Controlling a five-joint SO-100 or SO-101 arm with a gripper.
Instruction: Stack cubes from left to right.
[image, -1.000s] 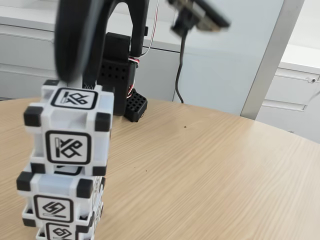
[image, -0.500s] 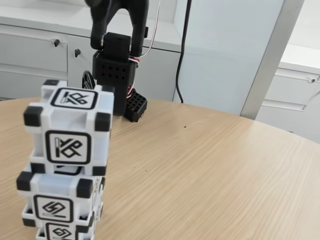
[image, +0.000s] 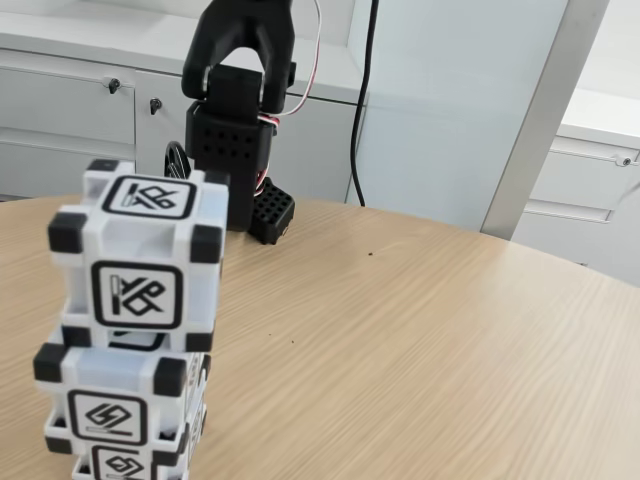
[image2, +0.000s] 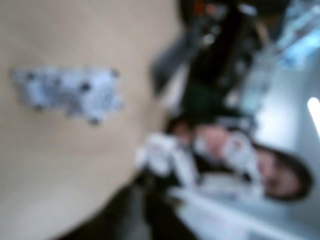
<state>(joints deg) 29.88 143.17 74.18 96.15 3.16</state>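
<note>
**benchbot_42:** So where are the cubes right now? In the fixed view I count three, all in one tower at the near left of the table (image: 420, 330). The top cube (image: 137, 262) sits square-ish on the middle cube (image: 122, 400), and the bottom cube (image: 120, 462) is mostly cut off by the lower edge of the picture. The top one looks nudged slightly to the right of the one under it, but it's resting flat and not tilted as far as I can see.

**servo_sally:** Yep, looks stacked to me, so I'd call the task basically done. The arm (image: 242, 40) is folded up at the far side, above its black perforated base block (image: 228, 150), well apart from the tower. My guess is it's parked there so it can't clip the stack.

**benchbot_42:** And the gripper, spread or pressed together?

**servo_sally:** Honestly can't tell. The wrist view is one big blur. There's a pale speckled blob on the tan surface (image2: 67, 92) at the left which I'd guess is the cube stack, plus dark arm parts and what seems to be a person at the right. Nothing sharp enough to read the jaws. Nothing's touching the cubes, though.

**benchbot_42:** Only risk I see is that slight offset up top.
</note>
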